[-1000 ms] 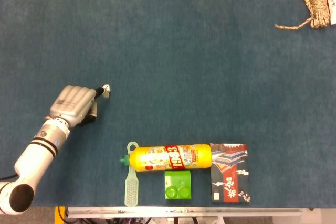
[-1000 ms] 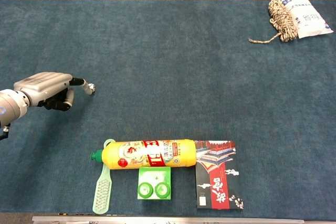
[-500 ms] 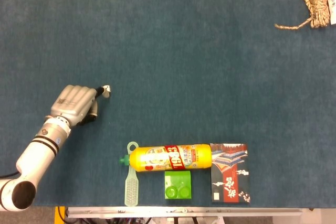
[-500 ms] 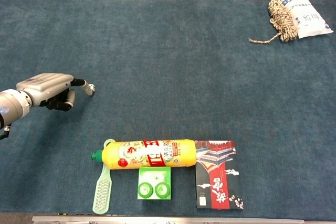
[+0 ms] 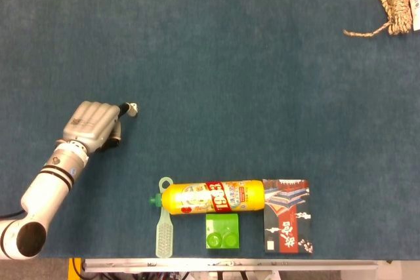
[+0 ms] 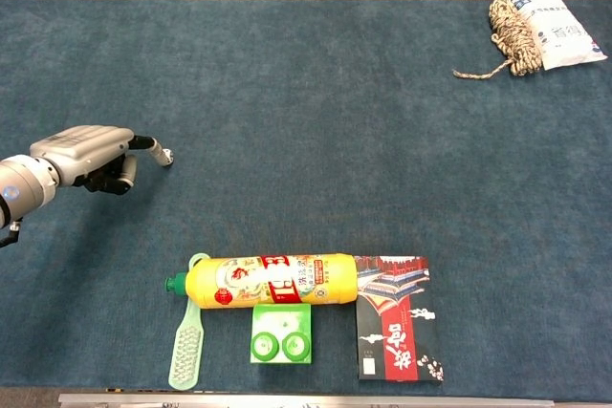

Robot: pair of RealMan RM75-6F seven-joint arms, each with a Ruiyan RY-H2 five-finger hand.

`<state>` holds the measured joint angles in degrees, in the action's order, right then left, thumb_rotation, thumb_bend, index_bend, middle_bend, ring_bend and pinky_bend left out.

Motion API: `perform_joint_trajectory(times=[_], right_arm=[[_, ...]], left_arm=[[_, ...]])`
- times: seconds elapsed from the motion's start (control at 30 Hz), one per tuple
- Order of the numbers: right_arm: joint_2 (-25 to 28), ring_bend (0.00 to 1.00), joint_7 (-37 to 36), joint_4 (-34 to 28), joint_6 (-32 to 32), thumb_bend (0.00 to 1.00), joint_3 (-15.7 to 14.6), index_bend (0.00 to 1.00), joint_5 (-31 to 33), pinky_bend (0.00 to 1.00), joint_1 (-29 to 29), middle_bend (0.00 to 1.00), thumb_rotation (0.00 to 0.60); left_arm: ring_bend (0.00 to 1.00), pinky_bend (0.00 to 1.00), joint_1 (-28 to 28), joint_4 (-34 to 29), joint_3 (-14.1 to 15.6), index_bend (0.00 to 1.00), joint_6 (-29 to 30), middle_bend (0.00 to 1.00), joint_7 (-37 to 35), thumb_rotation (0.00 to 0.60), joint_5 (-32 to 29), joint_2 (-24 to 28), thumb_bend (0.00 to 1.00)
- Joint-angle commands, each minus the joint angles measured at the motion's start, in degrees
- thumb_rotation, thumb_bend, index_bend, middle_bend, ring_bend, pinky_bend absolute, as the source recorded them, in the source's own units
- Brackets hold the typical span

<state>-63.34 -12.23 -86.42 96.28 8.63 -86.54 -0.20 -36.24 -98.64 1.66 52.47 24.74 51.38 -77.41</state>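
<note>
Lying crosswise, yellow bottle (image 5: 211, 197) points cap toward left hand (image 5: 92, 124).

Left hand (image 5: 94, 124), holding nothing, up-left of yellow bottle (image 5: 211, 197). Brush (image 5: 164, 227) at bottle's cap end, green box (image 5: 222, 231) below, book (image 5: 287, 216) right, rope (image 5: 390, 1) far up-right.

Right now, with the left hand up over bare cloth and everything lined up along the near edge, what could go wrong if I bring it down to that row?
The yellow bottle lies on its side, so a nudge from the left hand could roll it.

The green brush, green box and dark booklet sit tight against or close beside the bottle, leaving little finger room.

The row sits near the table's front edge; a push could tip something off.
</note>
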Motion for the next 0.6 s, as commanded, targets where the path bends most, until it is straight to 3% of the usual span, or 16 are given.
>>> perform_joint_trajectory(times=[0.03, 0.6], right_arm=[[0.01, 0.36, -0.09, 0.0, 0.05, 0.39, 0.06, 0.39, 0.1, 0.53, -0.04, 0.43, 0.6], [0.31, 0.36, -1.19, -0.04, 0.73, 0.39, 0.45, 0.39, 0.45, 0.53, -0.46, 0.43, 0.6]], left_arm=[[0.98, 1.0, -0.3, 0.02, -0.05, 0.25, 0.43, 1.0, 0.89, 0.6, -0.68, -0.01, 0.89], [0.98, 1.0, -0.77, -0.67, -0.31, 0.23, 3.29, 1.0, 3.74, 0.6, -1.16, -0.79, 0.89]])
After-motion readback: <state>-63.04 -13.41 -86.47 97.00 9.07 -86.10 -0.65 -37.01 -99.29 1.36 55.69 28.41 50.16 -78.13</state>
